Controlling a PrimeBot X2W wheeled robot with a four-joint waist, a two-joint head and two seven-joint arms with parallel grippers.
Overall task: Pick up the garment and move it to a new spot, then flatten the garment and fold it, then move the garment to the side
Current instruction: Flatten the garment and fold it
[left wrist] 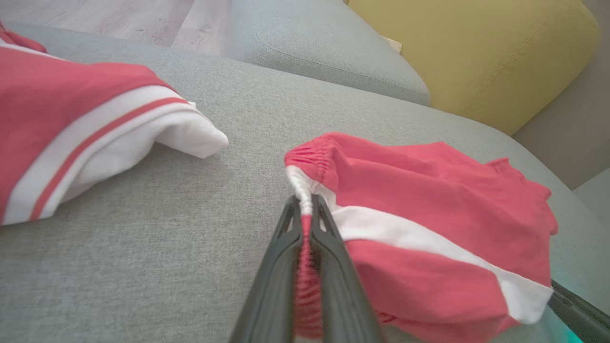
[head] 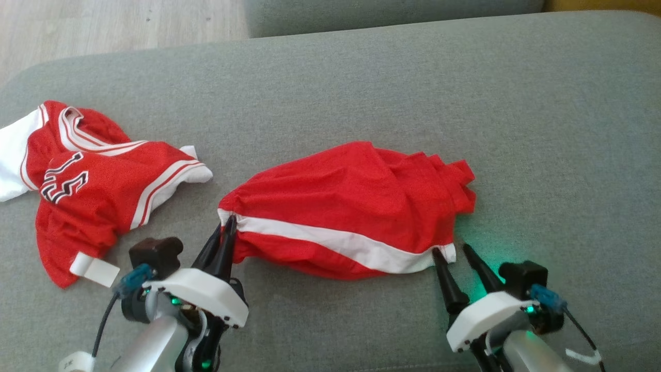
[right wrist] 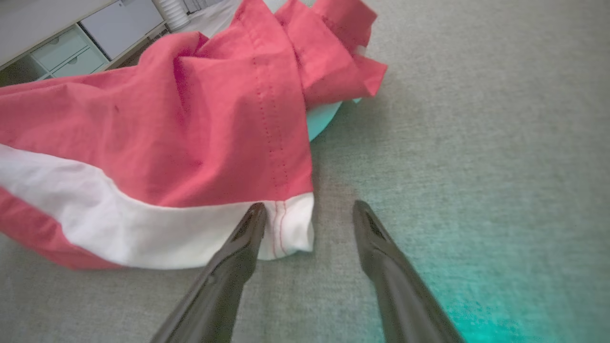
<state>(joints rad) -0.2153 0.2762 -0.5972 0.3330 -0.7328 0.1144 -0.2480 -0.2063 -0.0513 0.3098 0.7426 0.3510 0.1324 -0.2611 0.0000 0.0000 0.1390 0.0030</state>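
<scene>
The red garment [head: 356, 206] with 1 white stripe lies bunched on the middle of the grey cushion [head: 361, 77]. The left gripper [head: 229, 225] pinches its near left corner. The right gripper [head: 452, 249] stands wide at its near right hem. A red jersey [head: 88, 206] lies to the left.

L gripper [left wrist: 305, 202] pinched tight on the gathered white-stripe corner of red garment [left wrist: 429, 190], bunched on grey sofa seat [left wrist: 190, 247]. Red/white jersey [left wrist: 71, 114] lies apart at left. Yellow cushion [left wrist: 476, 57] top right, wood floor [left wrist: 119, 19] top left.
</scene>
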